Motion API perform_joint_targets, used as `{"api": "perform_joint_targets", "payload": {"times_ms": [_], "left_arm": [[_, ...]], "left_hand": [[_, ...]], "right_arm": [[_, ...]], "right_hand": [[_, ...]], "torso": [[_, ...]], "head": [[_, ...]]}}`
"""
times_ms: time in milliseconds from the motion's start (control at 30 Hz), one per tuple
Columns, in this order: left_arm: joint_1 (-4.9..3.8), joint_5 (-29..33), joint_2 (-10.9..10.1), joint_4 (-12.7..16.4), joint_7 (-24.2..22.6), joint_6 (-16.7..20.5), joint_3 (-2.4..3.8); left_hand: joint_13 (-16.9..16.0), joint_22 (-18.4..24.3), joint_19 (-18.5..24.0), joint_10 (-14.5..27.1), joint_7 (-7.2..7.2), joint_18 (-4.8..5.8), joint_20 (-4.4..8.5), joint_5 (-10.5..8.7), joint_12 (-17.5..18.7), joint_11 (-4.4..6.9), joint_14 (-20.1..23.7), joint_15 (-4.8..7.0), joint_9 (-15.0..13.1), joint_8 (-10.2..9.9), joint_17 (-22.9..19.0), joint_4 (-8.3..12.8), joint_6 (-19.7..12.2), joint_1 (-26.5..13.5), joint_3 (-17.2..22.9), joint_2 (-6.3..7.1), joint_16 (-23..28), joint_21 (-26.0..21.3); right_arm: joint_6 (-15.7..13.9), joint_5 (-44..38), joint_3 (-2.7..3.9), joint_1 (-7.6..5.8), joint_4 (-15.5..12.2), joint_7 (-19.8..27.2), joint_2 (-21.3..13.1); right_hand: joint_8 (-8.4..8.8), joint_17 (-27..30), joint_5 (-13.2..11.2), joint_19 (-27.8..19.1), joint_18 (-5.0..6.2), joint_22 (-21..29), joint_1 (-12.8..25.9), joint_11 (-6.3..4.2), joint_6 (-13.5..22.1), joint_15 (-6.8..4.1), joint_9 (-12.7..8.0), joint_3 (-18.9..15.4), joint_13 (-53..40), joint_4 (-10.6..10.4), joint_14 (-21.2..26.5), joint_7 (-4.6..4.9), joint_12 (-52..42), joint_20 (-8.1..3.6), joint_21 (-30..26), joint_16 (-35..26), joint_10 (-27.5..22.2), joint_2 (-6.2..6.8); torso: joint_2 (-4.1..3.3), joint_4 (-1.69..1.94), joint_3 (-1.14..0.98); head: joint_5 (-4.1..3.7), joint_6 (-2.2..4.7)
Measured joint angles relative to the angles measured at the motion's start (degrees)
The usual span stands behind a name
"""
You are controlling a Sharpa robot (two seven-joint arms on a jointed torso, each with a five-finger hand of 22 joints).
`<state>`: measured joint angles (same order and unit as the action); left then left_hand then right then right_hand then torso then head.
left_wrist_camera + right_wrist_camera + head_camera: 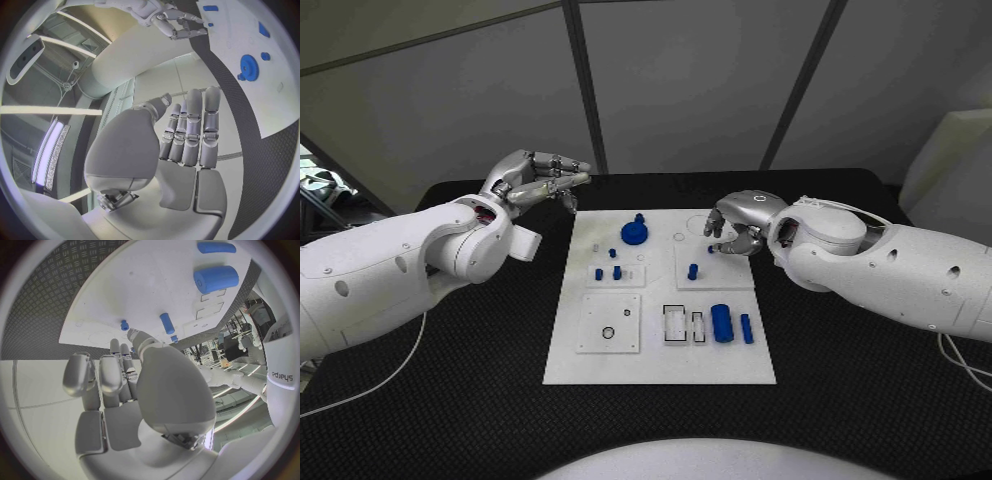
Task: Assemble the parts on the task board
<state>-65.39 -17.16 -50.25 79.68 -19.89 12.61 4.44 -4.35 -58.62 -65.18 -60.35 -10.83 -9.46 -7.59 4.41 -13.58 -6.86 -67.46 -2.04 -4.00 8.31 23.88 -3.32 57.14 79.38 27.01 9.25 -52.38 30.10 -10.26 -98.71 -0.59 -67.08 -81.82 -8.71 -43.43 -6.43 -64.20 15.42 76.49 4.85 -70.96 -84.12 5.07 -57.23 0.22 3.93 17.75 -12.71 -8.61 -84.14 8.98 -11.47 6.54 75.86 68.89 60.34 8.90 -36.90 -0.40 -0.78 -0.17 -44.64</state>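
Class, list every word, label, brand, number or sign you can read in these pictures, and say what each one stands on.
"sharpa": on a white robot part at the rim of the right wrist view, printed sideways.
The white rectangular task board bears outlines and holes but no readable text.
No other writing can be read.

A black table (459,400) with a textured surface; a thin white cable (375,385) trailing over its left edge; another white cable (961,358) at its right edge.
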Motion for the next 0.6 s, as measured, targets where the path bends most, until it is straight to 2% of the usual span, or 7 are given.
{"api": "perform_joint_targets", "payload": {"times_ms": [33,300,367,400,433,467,600], "left_arm": [[0.00,0.95,-0.02,0.19,-0.34,-0.06,-0.01],[0.02,5.63,-0.34,1.32,-2.25,-0.44,-0.05],[0.02,6.28,-0.39,1.51,-2.54,-0.50,-0.06],[0.02,6.50,-0.41,1.58,-2.64,-0.53,-0.06],[0.02,6.71,-0.42,1.64,-2.73,-0.56,-0.06],[0.02,6.96,-0.43,1.72,-2.81,-0.59,-0.06],[0.02,7.55,-0.49,1.85,-2.94,-0.67,-0.06]], "left_hand": [[0.00,0.06,0.00,0.00,0.09,-2.26,0.00,0.00,-0.15,0.00,0.00,0.00,0.00,0.00,-0.09,-0.14,0.09,0.00,-0.14,0.00,0.00,0.00],[-0.06,0.29,0.00,-0.20,0.01,-2.06,0.00,0.00,-0.39,0.20,0.21,0.18,0.00,0.22,-0.33,0.01,0.43,0.23,-0.31,-0.22,0.00,-0.22],[-0.05,0.29,0.00,-0.20,0.10,1.43,0.00,0.00,-0.39,0.20,0.21,0.19,0.00,0.22,-0.33,0.01,0.51,0.24,-0.30,-0.22,0.00,-0.23],[-0.05,0.29,0.00,-0.20,0.10,1.41,0.00,0.00,-0.39,0.20,0.21,0.19,0.00,0.22,-0.33,0.01,0.51,0.24,-0.30,-0.22,0.00,-0.22],[-0.05,0.29,0.00,-0.20,0.10,0.87,0.00,0.00,-0.39,0.20,0.21,0.19,0.00,0.22,-0.33,0.01,0.51,0.24,-0.30,-0.22,0.00,-0.23],[-0.05,0.29,-0.01,-0.20,0.10,-1.04,0.00,0.00,-0.39,0.20,0.21,0.19,0.00,0.22,-0.33,0.01,0.51,0.24,-0.30,-0.22,0.00,-0.22],[-0.05,0.36,0.00,-0.20,0.10,-1.26,0.00,0.00,-0.53,0.20,0.21,0.19,0.00,0.22,-0.41,0.09,0.51,0.24,-0.38,-0.22,0.00,-0.22]], "right_arm": [[0.12,-0.18,-0.01,0.09,0.13,-0.01,0.13],[1.46,-1.25,-0.05,0.62,1.13,-0.11,1.04],[1.87,-1.45,-0.06,0.78,1.41,-0.15,1.32],[2.03,-1.52,-0.07,0.85,1.52,-0.17,1.42],[2.20,-1.60,-0.08,0.92,1.63,-0.19,1.51],[2.42,-1.69,-0.08,1.02,1.78,-0.21,1.62],[2.96,-1.94,-0.08,1.26,2.21,-0.26,1.94]], "right_hand": [[0.00,0.00,0.00,0.00,0.00,-0.02,-0.01,0.15,0.00,0.00,0.00,0.06,0.06,0.06,0.00,0.00,0.00,0.00,0.00,0.00,-0.15,-0.01],[0.00,-0.48,0.00,0.22,0.01,-0.40,-0.01,0.36,-0.44,0.00,0.05,0.81,1.03,0.47,0.00,0.43,0.27,0.22,0.47,0.83,0.05,-0.01],[0.00,-0.68,0.00,0.22,0.01,-0.65,-0.01,0.57,-0.74,0.00,0.14,1.11,1.43,0.77,0.00,0.40,0.27,0.22,0.65,1.09,0.26,-0.01],[0.00,-0.72,0.00,0.24,0.01,-0.75,-0.01,0.57,-0.97,0.00,0.14,1.37,1.60,0.86,0.00,0.33,0.27,0.19,0.81,1.12,0.26,-0.01],[0.00,-0.84,-0.28,0.47,0.01,-0.88,-0.01,0.48,-1.20,0.00,0.16,1.69,1.83,0.89,0.00,0.32,0.27,0.05,0.86,1.26,0.44,-0.01],[0.00,-0.94,-0.48,0.63,0.02,-1.00,-0.01,0.45,-1.54,0.00,0.21,1.88,1.99,1.08,0.00,0.29,0.27,0.21,0.86,1.50,0.79,-0.01],[0.00,-1.33,-0.82,1.04,0.02,-1.72,-0.20,0.13,-2.38,0.00,0.31,2.85,2.57,1.42,0.00,0.10,0.26,0.00,1.56,1.94,1.73,-0.20]], "torso": [[-0.01,0.00,0.00],[-0.05,0.00,-0.01],[-0.05,0.00,-0.01],[-0.05,0.00,-0.01],[-0.05,0.00,-0.01],[-0.05,0.00,-0.01],[-0.05,0.00,-0.02]], "head": [[-0.01,0.00],[-0.09,-0.20],[-0.09,-0.27],[-0.10,-0.32],[-0.10,-0.35],[-0.09,-0.38],[0.04,-0.50]]}}
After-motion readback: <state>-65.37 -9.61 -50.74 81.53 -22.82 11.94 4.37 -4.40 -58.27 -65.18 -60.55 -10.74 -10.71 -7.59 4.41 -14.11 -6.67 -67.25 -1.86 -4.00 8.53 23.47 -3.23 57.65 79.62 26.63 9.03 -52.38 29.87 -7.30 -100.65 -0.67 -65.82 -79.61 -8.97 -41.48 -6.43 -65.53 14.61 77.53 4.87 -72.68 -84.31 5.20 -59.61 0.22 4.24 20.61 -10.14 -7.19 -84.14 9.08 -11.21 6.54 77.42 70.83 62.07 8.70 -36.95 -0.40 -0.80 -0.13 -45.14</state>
